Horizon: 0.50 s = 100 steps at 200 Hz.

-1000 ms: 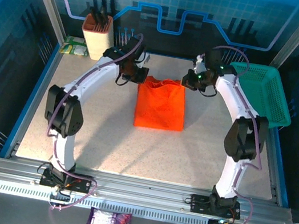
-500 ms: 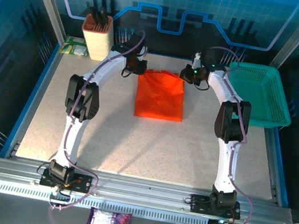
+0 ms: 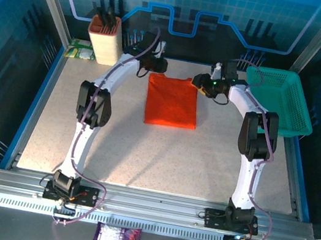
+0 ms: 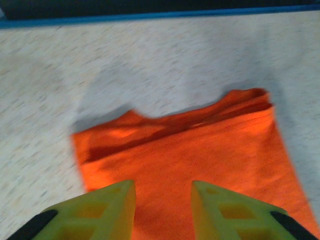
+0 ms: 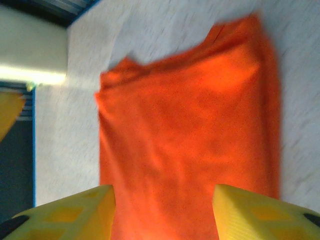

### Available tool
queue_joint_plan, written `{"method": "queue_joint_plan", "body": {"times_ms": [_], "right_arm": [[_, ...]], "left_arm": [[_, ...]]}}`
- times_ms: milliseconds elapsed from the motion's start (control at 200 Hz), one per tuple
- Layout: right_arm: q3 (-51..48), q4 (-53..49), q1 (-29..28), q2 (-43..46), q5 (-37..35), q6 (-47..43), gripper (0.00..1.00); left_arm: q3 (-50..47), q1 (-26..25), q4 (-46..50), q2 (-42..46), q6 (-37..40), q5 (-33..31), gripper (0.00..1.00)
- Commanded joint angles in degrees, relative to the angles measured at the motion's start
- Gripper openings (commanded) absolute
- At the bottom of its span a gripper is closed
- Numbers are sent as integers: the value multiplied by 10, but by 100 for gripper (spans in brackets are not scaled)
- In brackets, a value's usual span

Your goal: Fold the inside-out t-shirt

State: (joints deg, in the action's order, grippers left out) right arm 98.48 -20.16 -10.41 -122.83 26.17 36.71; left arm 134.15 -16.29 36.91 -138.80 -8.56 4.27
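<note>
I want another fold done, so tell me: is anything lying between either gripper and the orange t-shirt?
Nothing visible does. The left gripper and right gripper both hang open by the t-shirt's far corners. Each wrist view shows the cloth straight past the fingers, with only table around it.

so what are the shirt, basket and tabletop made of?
t-shirt: soft thin cloth, matte; layered edges and creases show.
basket: likely rigid plastic, teal; open mesh walls.
tabletop: hard speckled laminate by the look, matte; can't confirm.
</note>
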Motion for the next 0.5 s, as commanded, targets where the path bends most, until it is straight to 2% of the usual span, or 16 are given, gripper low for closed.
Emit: {"method": "queue_joint_plan", "body": {"times_ms": [0, 185, 340, 495], "right_arm": [[-83, 41, -43, 64, 50, 34, 54], [-206, 102, -86, 100, 58, 83, 54], [-235, 109, -84, 82, 54, 84, 53], [-222, 81, -48, 49, 48, 62, 53]], "left_arm": [[54, -8, -1, -68, 7, 49, 31], [147, 12, 0, -164, -55, 66, 30], [134, 24, -2, -183, -78, 94, 30], [75, 34, 17, -160, -68, 103, 29]]}}
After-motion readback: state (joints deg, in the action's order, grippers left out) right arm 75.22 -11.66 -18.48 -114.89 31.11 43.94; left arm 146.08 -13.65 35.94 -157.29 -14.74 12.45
